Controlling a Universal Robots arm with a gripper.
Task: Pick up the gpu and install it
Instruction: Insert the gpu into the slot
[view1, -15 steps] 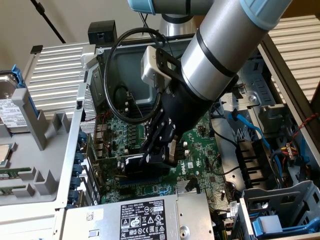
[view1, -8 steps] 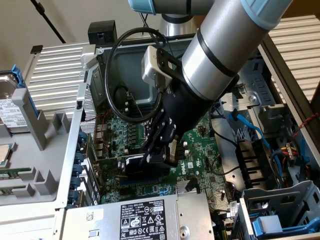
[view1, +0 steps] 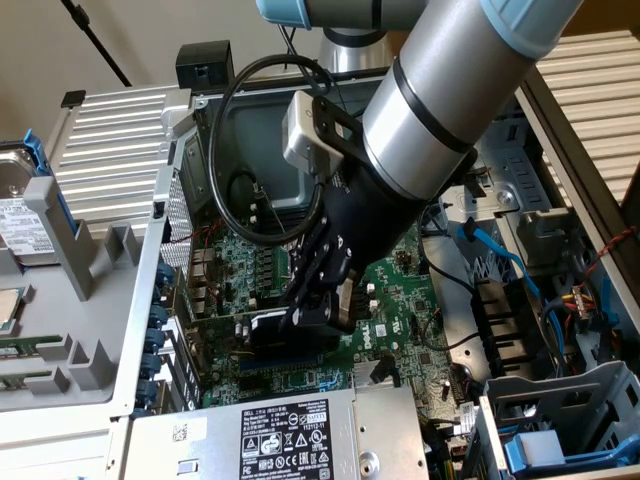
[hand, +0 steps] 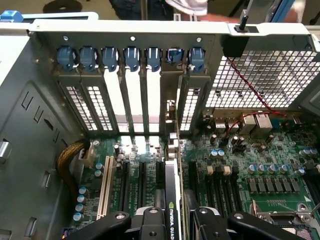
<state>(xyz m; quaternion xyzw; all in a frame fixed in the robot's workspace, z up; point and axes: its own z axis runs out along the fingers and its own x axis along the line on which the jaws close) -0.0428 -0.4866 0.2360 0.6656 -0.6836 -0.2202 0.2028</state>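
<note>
The gpu (view1: 262, 326), a green card with a black cooler, stands on edge over the green motherboard (view1: 400, 300) inside the open computer case. My gripper (view1: 318, 300) reaches down into the case and is shut on the card's end away from the case's rear wall. In the wrist view the gpu (hand: 172, 185) runs edge-on between my two black fingers (hand: 150, 222), in line with the black expansion slots. Its silver bracket (hand: 169, 95) stands against the rear slot openings. Whether the card's edge sits fully in the slot is hidden.
Slot covers with blue clips (hand: 107, 57) line the rear wall. A white slot (hand: 105, 187) lies beside the black ones. A power supply (view1: 290, 435) borders the card in the exterior view. Blue cables (view1: 510, 265) and a drive cage (view1: 560, 420) crowd the exterior view's right.
</note>
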